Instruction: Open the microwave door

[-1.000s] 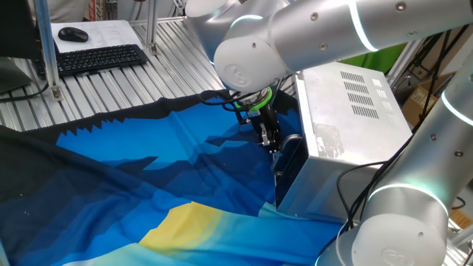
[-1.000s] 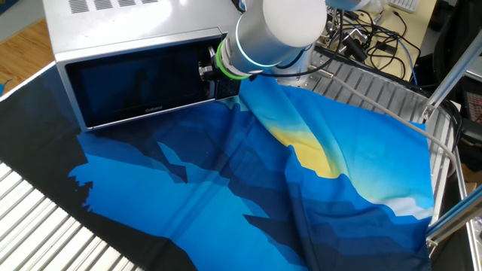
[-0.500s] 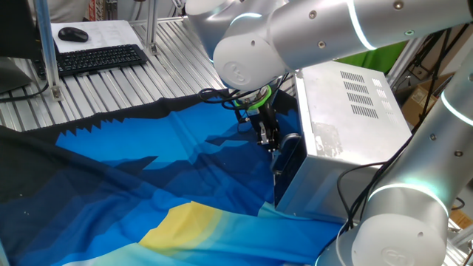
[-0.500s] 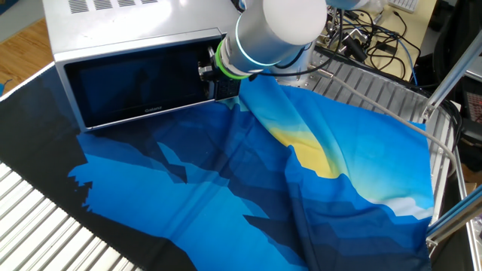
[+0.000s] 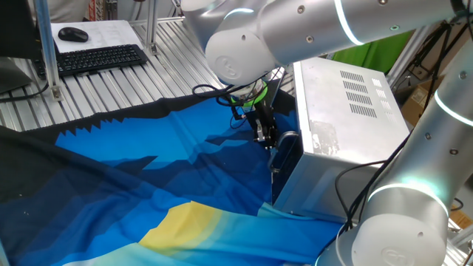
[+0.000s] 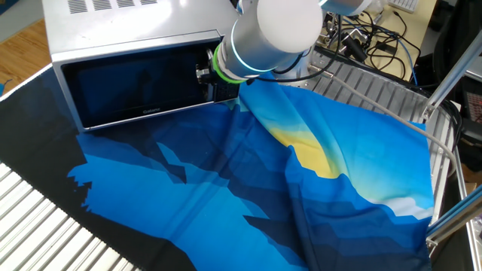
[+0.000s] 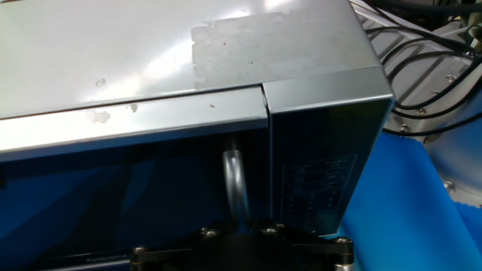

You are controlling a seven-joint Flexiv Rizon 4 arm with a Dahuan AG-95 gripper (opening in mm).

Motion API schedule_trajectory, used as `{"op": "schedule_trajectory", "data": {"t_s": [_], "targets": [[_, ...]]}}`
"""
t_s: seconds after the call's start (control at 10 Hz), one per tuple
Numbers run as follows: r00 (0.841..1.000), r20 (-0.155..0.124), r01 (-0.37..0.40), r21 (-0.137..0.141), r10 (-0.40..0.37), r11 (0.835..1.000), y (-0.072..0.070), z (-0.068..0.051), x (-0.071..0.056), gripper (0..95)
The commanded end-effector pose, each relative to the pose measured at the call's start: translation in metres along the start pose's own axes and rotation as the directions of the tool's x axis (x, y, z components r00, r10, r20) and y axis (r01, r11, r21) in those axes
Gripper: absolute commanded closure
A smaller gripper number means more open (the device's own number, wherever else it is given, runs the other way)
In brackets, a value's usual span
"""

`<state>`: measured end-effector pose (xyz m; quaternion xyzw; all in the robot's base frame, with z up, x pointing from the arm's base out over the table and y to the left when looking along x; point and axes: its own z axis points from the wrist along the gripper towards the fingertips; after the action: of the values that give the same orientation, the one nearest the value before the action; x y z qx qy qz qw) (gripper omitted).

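**Gripper at the handle of the microwave door**

We see the microwave (image 5: 347, 125) standing at one edge of the table, on a blue and yellow cloth (image 6: 248, 188) that covers most of the tabletop. Its silver casing carries rows of vent slots (image 5: 362, 92) on the top panel. In the other fixed view the microwave sits at the far left corner of the table, its front facing the cloth.

The microwave door (image 6: 135, 86) is a dark glass panel in a silver-grey frame. In the hand view we see the curved silver handle (image 7: 235, 184) running vertically near the door's edge, just beside the seam between the door and the control panel (image 7: 316, 188). From these views we cannot tell for sure whether the door has come away from the casing.

The gripper (image 5: 264, 133) is at the handle side of the door, below the arm's large silver joint (image 5: 236, 55) and a green ring at the wrist (image 6: 220, 64). In the hand view the handle runs down to the dark body of the gripper at the bottom edge. The fingers are closed at the handle.

At the far edge of the table, beyond the cloth, a mouse lies on white paper, with a black keyboard (image 5: 100, 58) beside it.
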<state>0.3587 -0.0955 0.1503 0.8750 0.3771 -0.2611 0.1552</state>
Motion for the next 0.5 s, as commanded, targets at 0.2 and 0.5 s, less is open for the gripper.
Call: {"op": "schedule_trajectory", "data": {"t_s": [0.2,0.5], "targets": [[1.0,-0.026,0.011,0.008,-0.01,1.0,0.001,-0.0013,0.004,95.0],[0.999,-0.052,0.007,0.021,-0.006,1.0,0.0009,-0.0025,0.012,95.0]]}}
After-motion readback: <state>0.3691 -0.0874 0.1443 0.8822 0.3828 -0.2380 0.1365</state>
